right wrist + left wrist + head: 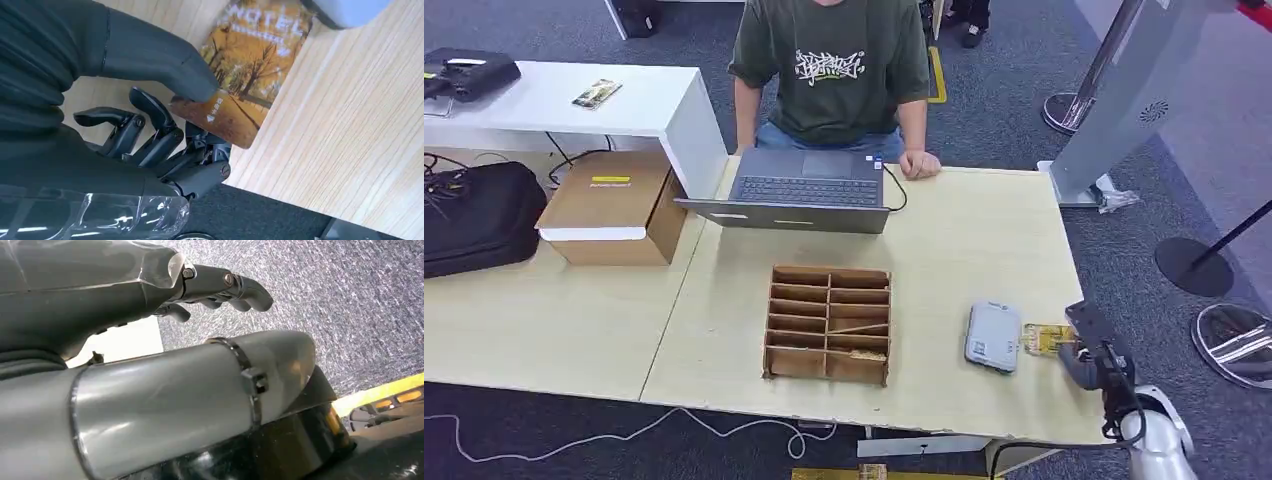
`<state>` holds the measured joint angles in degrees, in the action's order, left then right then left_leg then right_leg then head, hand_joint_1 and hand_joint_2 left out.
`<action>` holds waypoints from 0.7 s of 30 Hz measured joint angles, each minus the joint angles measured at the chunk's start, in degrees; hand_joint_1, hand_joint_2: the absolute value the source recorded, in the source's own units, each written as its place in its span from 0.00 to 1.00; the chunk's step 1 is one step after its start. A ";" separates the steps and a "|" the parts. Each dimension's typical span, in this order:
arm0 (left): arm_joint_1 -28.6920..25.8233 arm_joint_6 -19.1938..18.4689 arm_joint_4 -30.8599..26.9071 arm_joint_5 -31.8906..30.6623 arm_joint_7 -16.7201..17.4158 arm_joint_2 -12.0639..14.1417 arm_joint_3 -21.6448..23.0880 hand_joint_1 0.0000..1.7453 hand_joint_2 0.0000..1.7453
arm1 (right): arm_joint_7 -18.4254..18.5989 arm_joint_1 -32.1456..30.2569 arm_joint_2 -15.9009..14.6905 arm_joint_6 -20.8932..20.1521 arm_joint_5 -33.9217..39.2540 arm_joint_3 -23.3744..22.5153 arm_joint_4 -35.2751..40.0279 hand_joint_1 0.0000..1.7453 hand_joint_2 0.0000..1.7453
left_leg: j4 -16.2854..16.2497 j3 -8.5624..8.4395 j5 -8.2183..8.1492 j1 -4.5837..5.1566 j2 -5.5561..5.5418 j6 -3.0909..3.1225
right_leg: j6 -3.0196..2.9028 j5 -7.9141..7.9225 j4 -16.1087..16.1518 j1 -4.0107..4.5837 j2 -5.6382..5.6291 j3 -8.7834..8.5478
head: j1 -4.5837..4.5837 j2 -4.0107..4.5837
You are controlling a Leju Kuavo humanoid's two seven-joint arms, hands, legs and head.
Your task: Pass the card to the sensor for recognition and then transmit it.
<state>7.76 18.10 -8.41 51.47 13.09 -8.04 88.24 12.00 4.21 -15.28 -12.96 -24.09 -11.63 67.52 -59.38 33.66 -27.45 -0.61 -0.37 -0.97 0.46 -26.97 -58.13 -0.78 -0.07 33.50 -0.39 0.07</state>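
Here the right hand (165,125) pinches the yellow-and-orange autumn-tree hotel card (245,75) between its thick grey thumb and its darker fingers (150,130), which are curled under the card's near end. The card lies low over the pale wooden table (964,250), its far end touching or just beside the flat grey rectangular sensor (993,336). To the other side of the sensor stands a brown cardboard divider box (829,322). Beyond the sensor, at the table's far edge, a person in a dark green shirt (834,70) sits behind an open grey laptop (809,190). The left hand (220,287) hangs over grey carpet, fingers loosely curled, holding nothing.
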 joint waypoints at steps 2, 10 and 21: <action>0.00 0.00 0.00 0.07 -0.02 0.02 0.00 0.00 0.00 | 0.00 0.13 -0.20 0.00 0.00 0.04 -0.26 1.00 1.00 | 0.00 -0.01 0.00 0.00 0.00 0.00 | 0.00 0.00 0.00 0.00 0.00 -0.01 | 0.00 0.00; -0.05 -0.70 0.00 0.22 -0.07 0.11 0.00 0.00 0.00 | -0.37 1.23 -1.18 -0.18 0.09 0.42 -2.12 1.00 1.00 | -0.01 -0.06 -0.02 0.00 0.00 0.04 | 0.05 0.03 0.04 0.00 0.00 -0.10 | 0.00 0.00; -0.07 0.24 0.00 -0.31 -0.15 0.02 0.00 0.00 0.00 | -4.75 1.98 -0.79 10.57 -2.93 1.38 -3.63 1.00 1.00 | -0.02 0.04 0.01 0.03 -0.02 0.13 | 0.17 0.10 0.10 -0.03 0.01 -0.12 | 0.00 0.00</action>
<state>7.69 18.34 -8.41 51.17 12.94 -8.02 88.24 7.25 6.19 -16.06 -2.39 -27.02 -10.25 63.89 -59.39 33.70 -27.44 -0.57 -0.39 -0.84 0.63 -26.87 -58.03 -0.81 -0.05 33.38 -0.39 0.07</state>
